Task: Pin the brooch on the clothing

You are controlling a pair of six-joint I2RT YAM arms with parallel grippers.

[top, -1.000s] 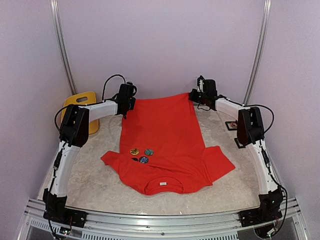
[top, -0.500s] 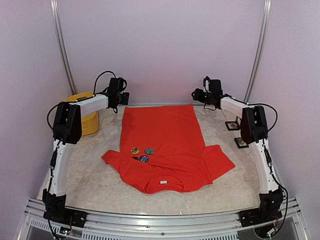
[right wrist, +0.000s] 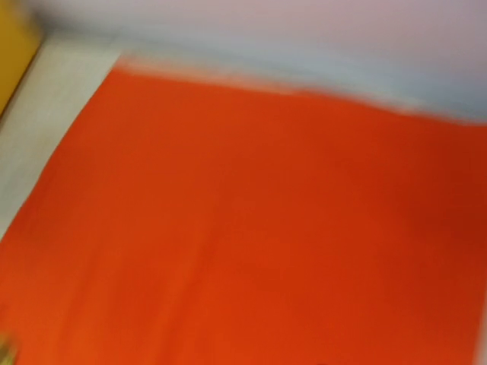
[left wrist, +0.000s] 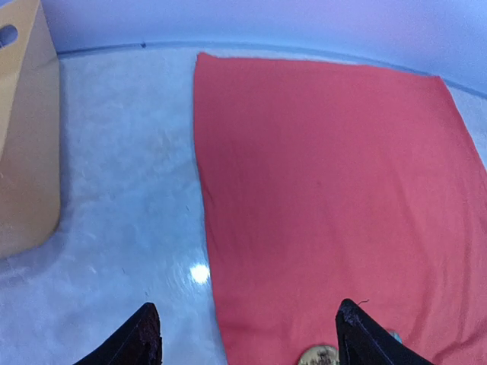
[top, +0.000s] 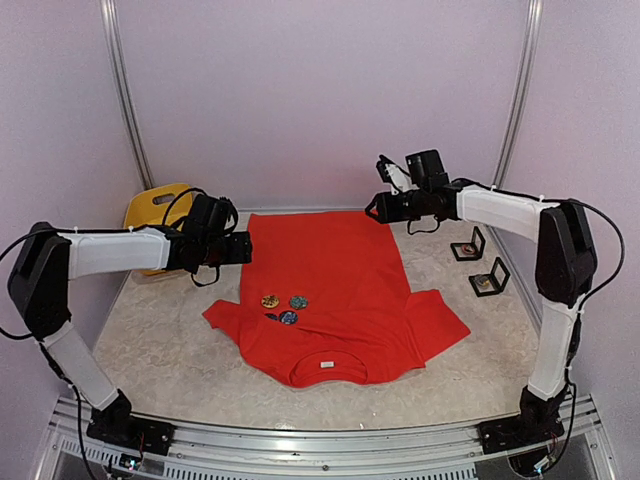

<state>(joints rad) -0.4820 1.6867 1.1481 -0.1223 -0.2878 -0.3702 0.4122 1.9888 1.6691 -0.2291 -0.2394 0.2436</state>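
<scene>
The clothing [top: 335, 285], a red-orange T-shirt, lies flat with its neck label toward the near edge. Four brooches rest on its left side: gold [top: 270, 301], teal [top: 298, 302], blue and a small dark one. My left gripper [top: 243, 250] hovers at the shirt's left edge. In the left wrist view it [left wrist: 251, 338] is open with nothing between its dark fingertips [left wrist: 144, 334], above the shirt [left wrist: 327, 190], and the gold brooch [left wrist: 318, 356] is at the bottom. My right gripper [top: 380, 205] hangs over the shirt's far right corner. Its wrist view is blurred, shows the shirt [right wrist: 251, 228], table and wall, and no fingers.
A yellow container [top: 158, 210] stands at the far left and shows in the left wrist view [left wrist: 23, 137]. Two small display stands [top: 467, 245] [top: 489, 280] sit to the right of the shirt. A metal rail [top: 320, 440] runs along the near edge.
Both grippers let go of the shirt's far hem, which now lies flat. The left arm swung nearer, to the shirt's left edge. The right gripper moved slightly inward over the far right corner.
</scene>
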